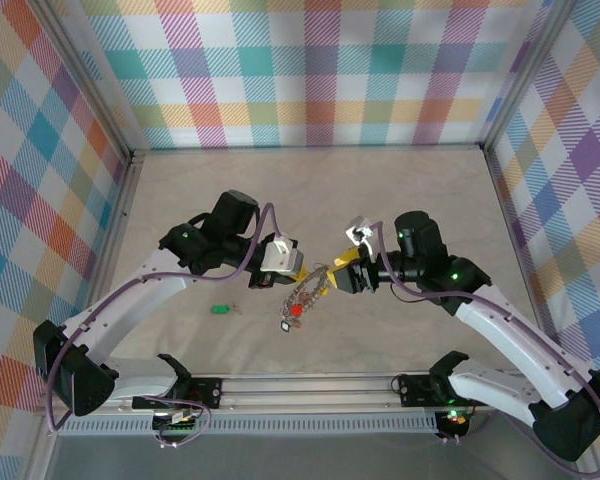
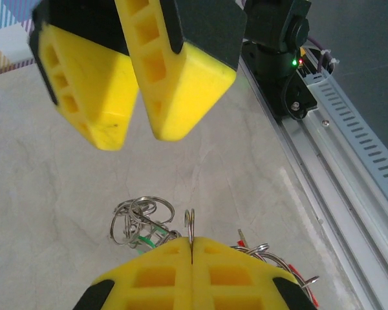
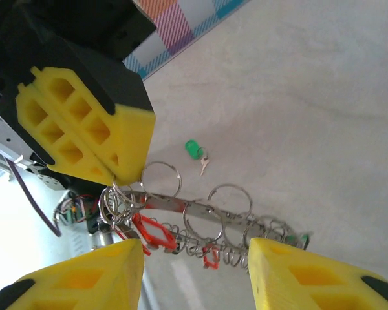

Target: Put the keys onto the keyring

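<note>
So, the left pincer (image 2: 191,252) is pressed tight together and pinching the thin wire of the keyring (image 3: 200,213) right at its tips. In the left wrist view a sliver of ring pokes up out of the seam between the two yellow pads. The right pincer (image 3: 195,248) is spread. Its two yellow fingers stand apart at the bottom of the right wrist view, with the keyring's row of little loops showing in the gap above them, not gripped as far as I can tell.

From the top camera the two pincers face each other near the middle of the frame, almost nose to nose. The keyring trails down-frame between and just below them, with red tags (image 1: 295,311) at its lower end. One green-tagged key (image 1: 220,308) lies by itself on the tabletop (image 1: 310,190), off to the left of the keyring and well apart from it, touching neither pincer.
</note>
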Robot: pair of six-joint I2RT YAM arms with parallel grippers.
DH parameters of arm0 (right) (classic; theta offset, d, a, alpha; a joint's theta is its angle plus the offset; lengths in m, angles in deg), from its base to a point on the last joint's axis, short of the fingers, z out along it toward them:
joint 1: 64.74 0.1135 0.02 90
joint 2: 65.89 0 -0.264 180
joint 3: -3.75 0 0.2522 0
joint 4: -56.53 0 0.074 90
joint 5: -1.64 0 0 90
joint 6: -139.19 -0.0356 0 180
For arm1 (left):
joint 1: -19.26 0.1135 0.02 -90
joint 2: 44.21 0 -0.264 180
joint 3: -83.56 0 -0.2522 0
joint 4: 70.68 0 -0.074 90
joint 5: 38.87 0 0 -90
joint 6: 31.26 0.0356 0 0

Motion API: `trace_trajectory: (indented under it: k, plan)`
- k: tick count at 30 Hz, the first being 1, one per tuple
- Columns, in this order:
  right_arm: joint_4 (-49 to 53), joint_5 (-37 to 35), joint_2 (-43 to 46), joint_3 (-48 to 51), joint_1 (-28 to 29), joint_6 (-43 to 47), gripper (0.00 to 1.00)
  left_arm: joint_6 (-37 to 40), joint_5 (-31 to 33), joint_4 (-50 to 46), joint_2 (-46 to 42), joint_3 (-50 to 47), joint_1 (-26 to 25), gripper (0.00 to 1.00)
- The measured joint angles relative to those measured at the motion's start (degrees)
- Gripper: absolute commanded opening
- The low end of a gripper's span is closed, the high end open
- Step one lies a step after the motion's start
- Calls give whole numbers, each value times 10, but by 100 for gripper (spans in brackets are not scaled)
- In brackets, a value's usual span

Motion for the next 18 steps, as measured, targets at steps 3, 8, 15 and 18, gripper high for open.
trace_trajectory:
  k: [3,8,15,18]
  plan:
    - [-24,23,10,11,4,67,42,-9,-5,2,0,0,0,0]
    - [-65,43,42,43,32,166,39,-16,-11,8,0,0,0,0]
    - [-84,9,-12,35,77,252,40,-17,-12,15,0,0,0,0]
    - [-89,-10,-33,26,84,273,41,-17,-11,15,0,0,0,0]
